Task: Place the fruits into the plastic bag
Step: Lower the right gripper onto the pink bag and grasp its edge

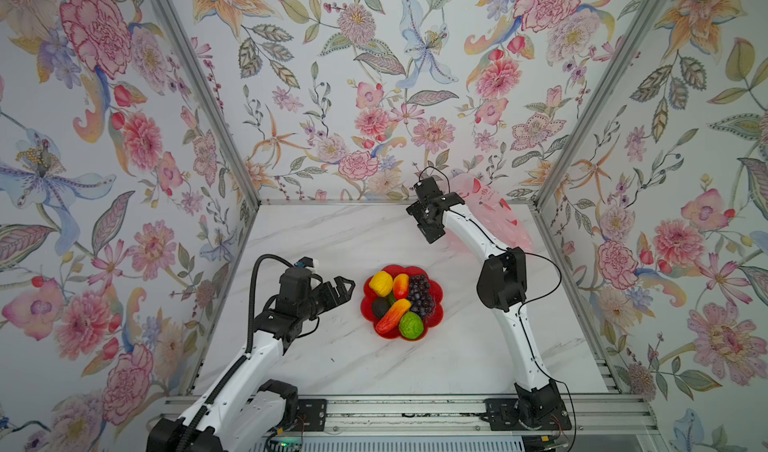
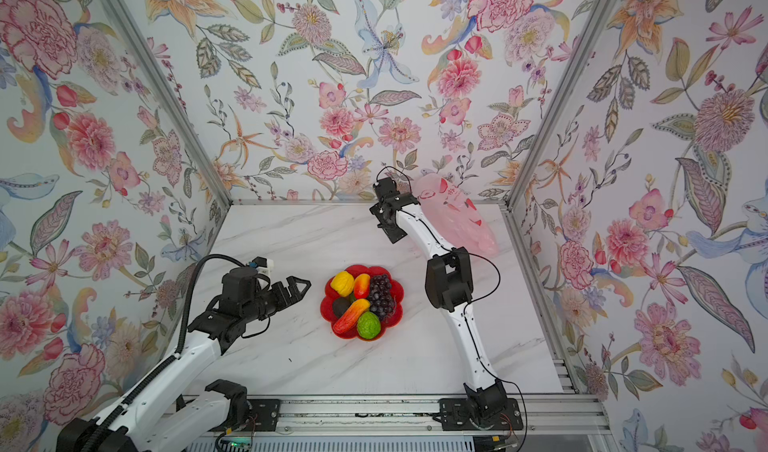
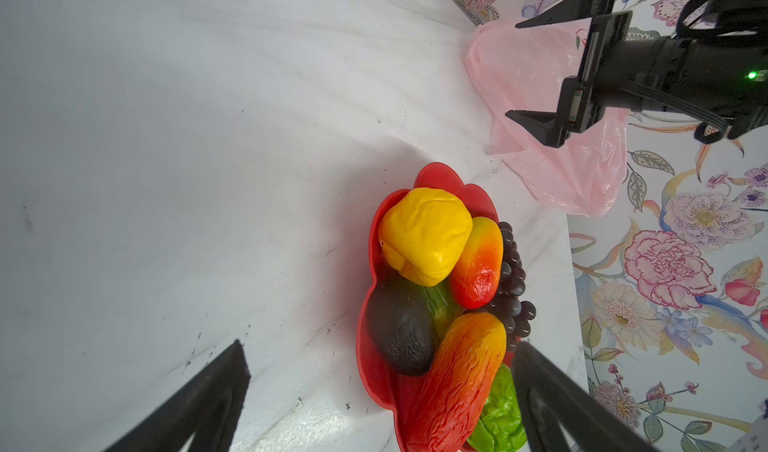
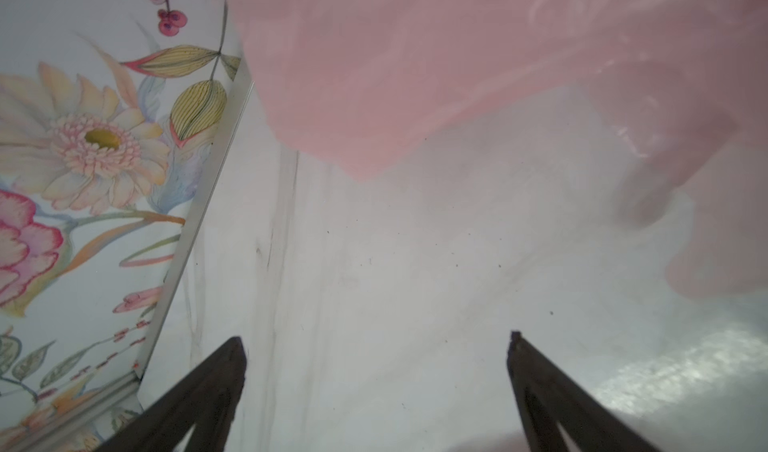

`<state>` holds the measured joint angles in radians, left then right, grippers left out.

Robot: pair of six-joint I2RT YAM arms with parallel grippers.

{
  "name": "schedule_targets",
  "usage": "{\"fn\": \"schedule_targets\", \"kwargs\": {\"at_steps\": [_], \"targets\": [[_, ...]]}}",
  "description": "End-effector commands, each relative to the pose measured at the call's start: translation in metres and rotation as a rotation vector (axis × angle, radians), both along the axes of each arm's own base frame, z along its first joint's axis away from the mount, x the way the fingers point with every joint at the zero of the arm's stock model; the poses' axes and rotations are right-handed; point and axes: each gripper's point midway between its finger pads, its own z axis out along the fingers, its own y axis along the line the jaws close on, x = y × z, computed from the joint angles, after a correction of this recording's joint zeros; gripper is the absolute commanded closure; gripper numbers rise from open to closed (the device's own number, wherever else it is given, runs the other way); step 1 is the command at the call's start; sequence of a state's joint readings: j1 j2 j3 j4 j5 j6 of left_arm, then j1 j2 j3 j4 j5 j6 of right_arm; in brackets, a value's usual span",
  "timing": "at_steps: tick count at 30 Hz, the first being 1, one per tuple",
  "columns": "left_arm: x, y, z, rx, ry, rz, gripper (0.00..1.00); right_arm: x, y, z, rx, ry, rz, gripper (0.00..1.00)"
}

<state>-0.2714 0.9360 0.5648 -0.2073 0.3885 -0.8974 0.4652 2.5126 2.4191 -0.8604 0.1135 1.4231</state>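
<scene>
LAYOUT | you have the plate (image 1: 366, 302) near the middle of the table (image 1: 332, 242), fruits (image 1: 399, 300) piled on it | grape bunch (image 1: 420, 294) on its right side, avocado (image 1: 380, 307) on its left | left gripper (image 1: 347, 292) just left of the plate, apart | plastic bag (image 1: 498, 217) in your back right corner | right gripper (image 3: 513, 71) at the bag's left edge, behind the plate

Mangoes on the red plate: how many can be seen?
2. One mango lies between the yellow fruit and the grapes; the other mango lies between the avocado and the green ball. More may hide underneath.
</scene>
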Motion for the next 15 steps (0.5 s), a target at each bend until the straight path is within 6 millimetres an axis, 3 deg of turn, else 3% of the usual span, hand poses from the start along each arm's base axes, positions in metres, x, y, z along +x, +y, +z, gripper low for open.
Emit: {"fn": "schedule_targets", "kwargs": {"at_steps": [1, 6, 11, 15], "targets": [[-0.005, 0.006, -0.003, 0.015, 0.003, 0.007, 0.01, 0.011, -0.017, -0.018, 0.056, 0.027, -0.199, 0.01], [-0.009, 0.011, -0.013, 0.009, 0.025, 0.027, 0.01, 0.030, -0.031, -0.023, 0.046, -0.008, -0.235, 0.01], [-0.010, 0.016, -0.018, 0.016, 0.039, 0.040, 0.01, 0.055, -0.023, -0.015, 0.113, -0.082, -0.159, 0.01], [-0.009, 0.018, -0.021, 0.017, 0.044, 0.051, 0.01, 0.062, -0.025, -0.007, 0.100, -0.122, -0.125, 0.01]]}}
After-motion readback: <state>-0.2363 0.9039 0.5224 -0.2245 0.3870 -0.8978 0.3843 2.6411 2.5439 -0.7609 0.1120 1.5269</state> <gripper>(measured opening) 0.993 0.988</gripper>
